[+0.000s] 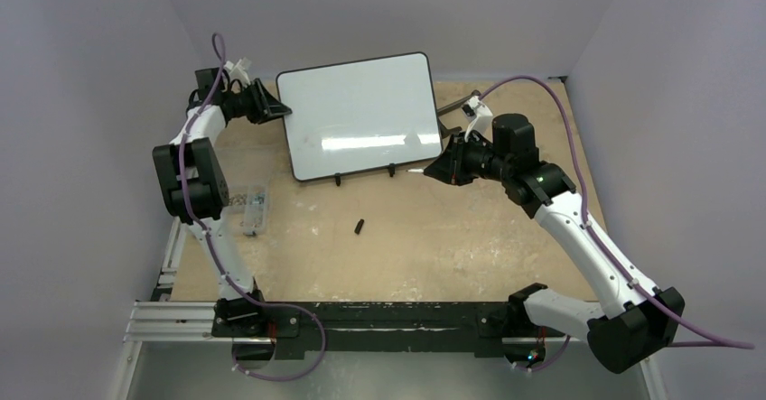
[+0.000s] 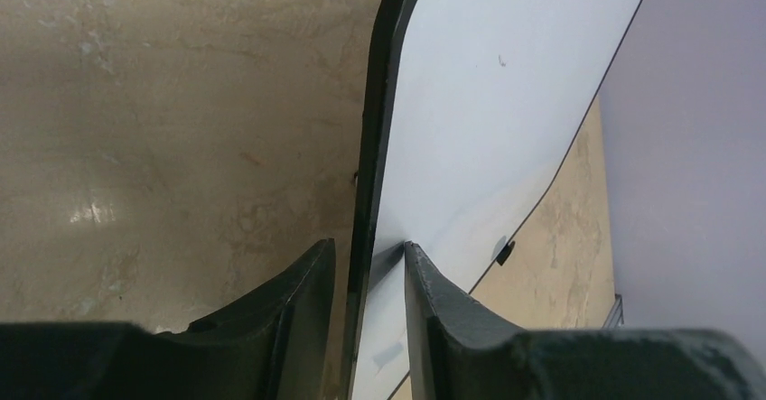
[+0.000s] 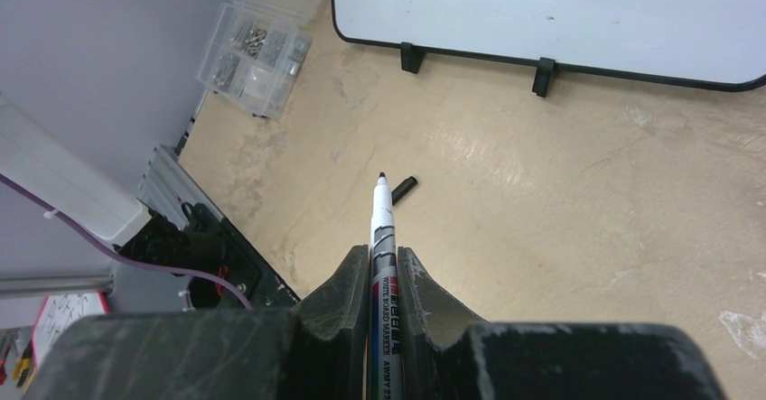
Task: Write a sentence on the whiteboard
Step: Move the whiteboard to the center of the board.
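Your left gripper [image 2: 368, 248] straddles the left rim of the whiteboard [image 1: 361, 120], one jaw behind and one on the white face, apparently to steady it for writing. It has not yet clamped firm. A clear parts box [image 1: 250, 203] sits beside that arm, out of the path. The board stands propped at the far side of the table [image 1: 470, 237], with nothing written on it. A black cap [image 1: 360, 227] lies loose before it. Your right gripper [image 3: 379, 254] is closed on the marker [image 3: 380, 215], tip bared, just off the board's lower right corner.
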You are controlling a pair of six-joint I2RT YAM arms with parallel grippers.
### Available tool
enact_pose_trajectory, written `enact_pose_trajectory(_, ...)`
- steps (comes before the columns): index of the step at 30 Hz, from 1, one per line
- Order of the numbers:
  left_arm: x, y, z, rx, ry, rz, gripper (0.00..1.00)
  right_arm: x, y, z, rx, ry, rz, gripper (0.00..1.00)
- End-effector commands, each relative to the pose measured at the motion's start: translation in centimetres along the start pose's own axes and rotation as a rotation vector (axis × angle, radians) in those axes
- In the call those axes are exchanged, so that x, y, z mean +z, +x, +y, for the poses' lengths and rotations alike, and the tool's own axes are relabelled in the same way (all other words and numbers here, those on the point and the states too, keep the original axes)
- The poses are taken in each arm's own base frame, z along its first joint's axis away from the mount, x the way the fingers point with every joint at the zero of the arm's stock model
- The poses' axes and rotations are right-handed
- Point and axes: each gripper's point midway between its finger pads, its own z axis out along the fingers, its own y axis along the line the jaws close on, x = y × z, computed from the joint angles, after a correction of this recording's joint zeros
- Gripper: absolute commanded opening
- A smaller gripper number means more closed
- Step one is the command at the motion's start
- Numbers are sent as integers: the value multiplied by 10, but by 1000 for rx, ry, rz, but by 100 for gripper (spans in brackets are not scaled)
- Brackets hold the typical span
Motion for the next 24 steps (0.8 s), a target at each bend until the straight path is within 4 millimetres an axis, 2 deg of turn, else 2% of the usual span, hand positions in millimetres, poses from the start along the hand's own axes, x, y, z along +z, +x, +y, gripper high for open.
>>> enact_pose_trajectory(1,-18,-16,-31,79,80,-69,31,-5,-11,10,-40,-39,-32,0)
enact_pose_trajectory(8,-22,1,-39,55,116,-104,20,-7,-7,11,-42,-50,-31,0)
enact_pose_trajectory(13,-32,9,-47,66,107,-143,18,-10,-1,11,-41,-55,-34,0)
enact_pose_trajectory(19,-39,29,-50,58,72,-181,18,-14,2,14,-46,-69,-38,0)
enact_pose_trajectory(20,-39,37,-50,60,61,-175,19,-15,3,14,-48,-70,-39,0)
enact_pose_trajectory(24,-41,44,-49,73,13,-169,27,-20,5,14,-58,-66,-41,0)
